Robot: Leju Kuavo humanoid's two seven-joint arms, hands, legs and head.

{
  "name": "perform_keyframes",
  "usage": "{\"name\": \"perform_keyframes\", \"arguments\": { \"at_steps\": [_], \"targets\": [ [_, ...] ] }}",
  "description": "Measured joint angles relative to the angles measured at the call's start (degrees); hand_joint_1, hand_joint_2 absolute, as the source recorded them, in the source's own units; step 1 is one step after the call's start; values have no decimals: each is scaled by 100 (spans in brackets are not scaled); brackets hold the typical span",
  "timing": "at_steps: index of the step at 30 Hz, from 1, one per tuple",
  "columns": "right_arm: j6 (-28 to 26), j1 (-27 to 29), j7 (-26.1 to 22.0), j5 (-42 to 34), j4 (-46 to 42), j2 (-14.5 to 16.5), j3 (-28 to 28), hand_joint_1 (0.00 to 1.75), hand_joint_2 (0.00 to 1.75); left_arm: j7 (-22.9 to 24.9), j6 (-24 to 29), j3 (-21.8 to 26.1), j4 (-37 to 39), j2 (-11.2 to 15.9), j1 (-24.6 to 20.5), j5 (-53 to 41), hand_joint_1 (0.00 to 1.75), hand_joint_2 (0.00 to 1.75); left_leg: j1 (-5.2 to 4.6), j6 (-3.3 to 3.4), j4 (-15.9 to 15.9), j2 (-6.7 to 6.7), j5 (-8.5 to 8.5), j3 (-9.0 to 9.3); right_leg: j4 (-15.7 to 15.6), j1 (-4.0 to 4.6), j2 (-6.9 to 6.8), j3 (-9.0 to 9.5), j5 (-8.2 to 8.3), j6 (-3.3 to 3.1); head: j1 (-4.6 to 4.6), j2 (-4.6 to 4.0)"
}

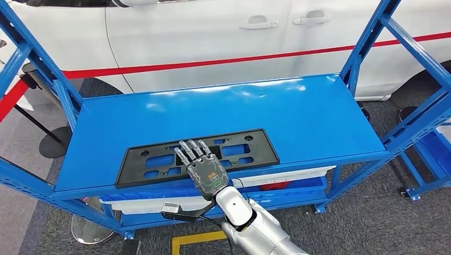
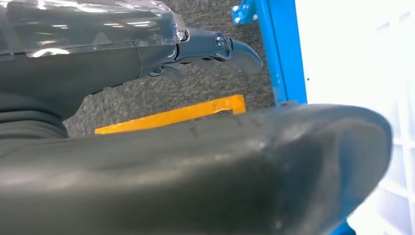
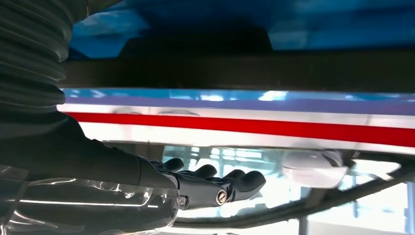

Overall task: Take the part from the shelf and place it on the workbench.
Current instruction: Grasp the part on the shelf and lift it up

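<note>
Lower centre of the frame: my right robot hand [image 1: 203, 169] — fingers spread flat over the part, gripping nothing.
Part: black plate [image 1: 159, 159] lying flat at the front edge of the blue shelf [image 1: 298, 114].
Left robot hand [image 2: 215, 49]: fingers extended — open and empty.

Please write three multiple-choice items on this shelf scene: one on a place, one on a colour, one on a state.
1. Where does the black part lie?
A. on the floor
B. on the blue shelf, near its front edge
C. on the car's roof

2. What colour is the stripe on the white car?
A. red
B. green
C. yellow

3. How is the right hand?
A. clenched in a fist
B. holding the part in the air
C. fingers extended over the part

Key: B, the part lies flat by the front edge; A, the stripe is red; C, the fingers reach straight over the part.
</note>
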Motion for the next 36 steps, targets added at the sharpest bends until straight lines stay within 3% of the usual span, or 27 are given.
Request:
{"name": "perform_keyframes", "arguments": {
  "at_steps": [3, 5, 7, 9, 10, 11, 13, 15, 16, 20, 22, 24, 25, 26, 27, 29, 31, 34, 36],
  "targets": [
    [83, -141, 107, -83, 65, 31, -156, 14, 175, 13, -5, -60, 0, 1, 0, -60, 0, 0, -21, 112, -112, -14, 13, 31, 7, 9, -2, -20, 0, 81, 4, 0],
    [154, -282, 162, -138, 123, 71, -283, 72, 175, 26, -4, -101, 0, 0, -8, -88, 0, 0, -5, 188, -153, -10, 45, 41, 137, -3, -1, -75, -104, 138, 6, 0],
    [189, -397, 191, -163, 173, 97, -377, 150, 175, 36, -3, -124, 0, -2, -21, -98, 0, 0, 6, 241, -177, -4, 62, 46, 683, -19, -2, -324, -412, 189, 14, 0],
    [254, -454, 228, -166, 246, 108, -430, 172, 175, 51, -3, -141, 0, -2, -22, -120, 0, 0, 6, 256, -178, -3, 62, 43, 1401, -33, -4, -678, -691, 223, 19, 0],
    [320, -475, 258, -166, 299, 115, -456, 175, 175, 60, -4, -155, 0, -2, -21, -135, 0, 0, 5, 257, -176, -6, 61, 43, 1579, -40, -4, -776, -705, 230, 19, 0],
    [405, -510, 291, -164, 357, 127, -483, 175, 175, 71, -5, -173, 0, -3, -21, -149, 0, 0, 5, 255, -175, -11, 59, 45, 1527, -45, -4, -767, -604, 228, 19, 0],
    [610, -636, 366, -183, 485, 169, -541, 175, 175, 86, -9, -213, 0, -7, -25, -169, 0, 0, 5, 241, -172, -19, 51, 55, 856, -49, -4, -467, -203, 196, 19, 0],
    [805, -802, 421, -227, 634, 214, -604, 175, 175, 95, -11, -239, 0, -12, -40, -167, 0, 0, -17, 198, -161, -20, 39, 53, 178, -25, -2, -156, 46, 155, 17, 0],
    [879, -871, 442, -247, 714, 227, -639, 175, 175, 98, -11, -244, 0, -13, -48, -159, 0, 0, -27, 170, -159, -20, 38, 48, 29, -11, 0, -92, 71, 138, 16, 0],
    [1033, -998, 478, -274, 953, 246, -743, 175, 175, 106, -11, -248, 0, -11, -58, -138, 0, 0, -10, 40, -109, -15, -31, 26, -57, -15, 1, -65, 90, 12, 13, 0],
    [1126, -1065, 478, -276, 1035, 259, -771, 175, 175, 107, -11, -248, 0, -9, -60, -130, 0, 0, 0, -4, 364, -8, -317, -185, -94, -34, -8, -41, 109, -45, 6, 0],
    [1240, -1119, 478, -255, 1122, 249, -787, 175, 175, 107, -12, -248, 0, -9, -53, -115, 0, 0, 2, -28, 1140, -7, -643, -556, -91, -21, -17, -39, 101, -71, 3, 0],
    [1277, -1130, 477, -242, 1158, 242, -792, 175, 175, 107, -13, -248, 0, -9, -43, -104, 0, 0, 3, -32, 1394, -6, -697, -685, -85, -13, -19, -36, 95, -78, 4, 0],
    [1300, -1139, 475, -228, 1192, 236, -794, 175, 175, 107, -13, -247, 0, -9, -34, -91, 0, 0, 3, -28, 1426, -6, -631, -710, -77, -7, -17, -29, 85, -81, 4, 0],
    [1313, -1149, 471, -215, 1221, 233, -794, 175, 175, 106, -13, -246, 0, -9, -27, -80, 0, 0, 2, -15, 1217, -6, -462, -615, -66, -4, -12, -16, 73, -78, 3, 0],
    [1328, -1175, 463, -181, 1270, 231, -794, 175, 175, 103, -12, -245, 0, -5, -27, -70, 0, 0, -6, 33, 422, -4, -75, -228, -39, 5, -5, 10, 36, -52, 4, 0],
    [1344, -1194, 445, -149, 1310, 221, -793, 175, 175, 97, -11, -245, 0, -1, -30, -67, 0, 0, -32, 85, -81, -7, 65, 15, -16, 20, 0, 8, 16, -5, 8, 0],
    [1321, -1205, 397, -138, 1351, 197, -793, 175, 175, 89, -11, -244, 0, -2, -12, -61, 0, 0, -43, 155, -172, -4, 73, 46, -25, 15, 8, 9, 21, 86, 13, 0],
    [1230, -1204, 313, -220, 1362, 177, -798, 175, 175, 77, -11, -242, 0, -5, -14, -50, 0, 0, -15, 221, -224, 13, 107, 68, 162, 9, 12, -68, -123, 148, 20, 0]
  ]
}}
